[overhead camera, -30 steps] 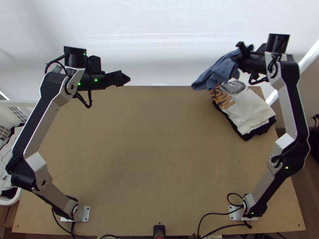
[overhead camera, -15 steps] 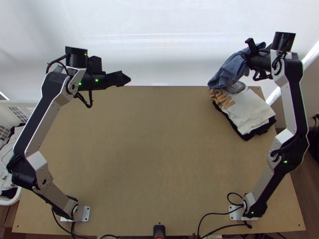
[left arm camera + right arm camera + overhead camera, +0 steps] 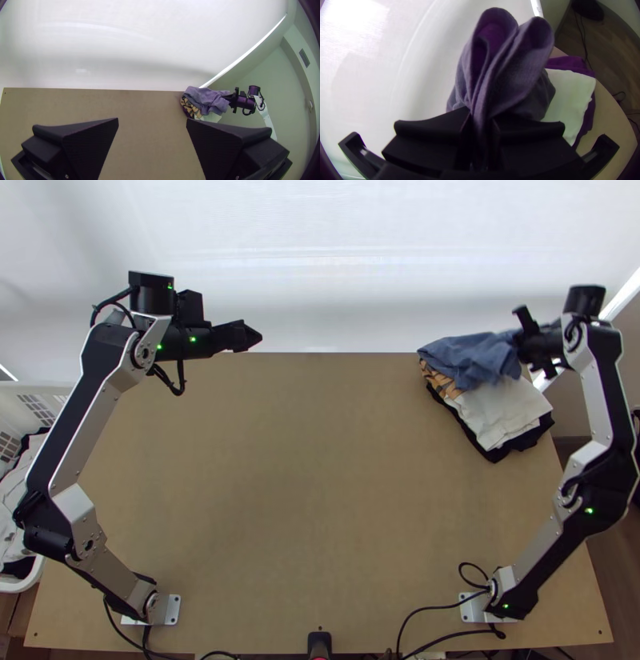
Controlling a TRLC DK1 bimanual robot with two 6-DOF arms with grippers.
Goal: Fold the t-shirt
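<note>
A: What do we record for the right gripper [image 3: 520, 346]?

B: We find it by the table's far right corner, closed on the blue shirt [image 3: 472, 358]. In the right wrist view we see the 2 fingers of the right gripper [image 3: 480, 116] drawn together, with a narrow ridge of cloth pinched between them. We cannot tell which part of the shirt that is.

A: And the left gripper [image 3: 254, 337]?

B: We note it near the table's far edge, on the left side. In the left wrist view its 2 fingers stand wide apart, with bare tabletop between them.

A: Condition of the shirt?

B: Bunched, by our reading. It trails from the grip across the far end of the pile [image 3: 500, 408]. Close up, we count 2 rounded folds standing beyond the fingertips.

A: The pile itself?

B: We list a white cloth with an orange-brown print [image 3: 438, 378] uppermost under the shirt, and black cloth [image 3: 530, 438] beneath, jutting out at the edges. We place the pile on the table [image 3: 320, 484], at its far right.
</note>
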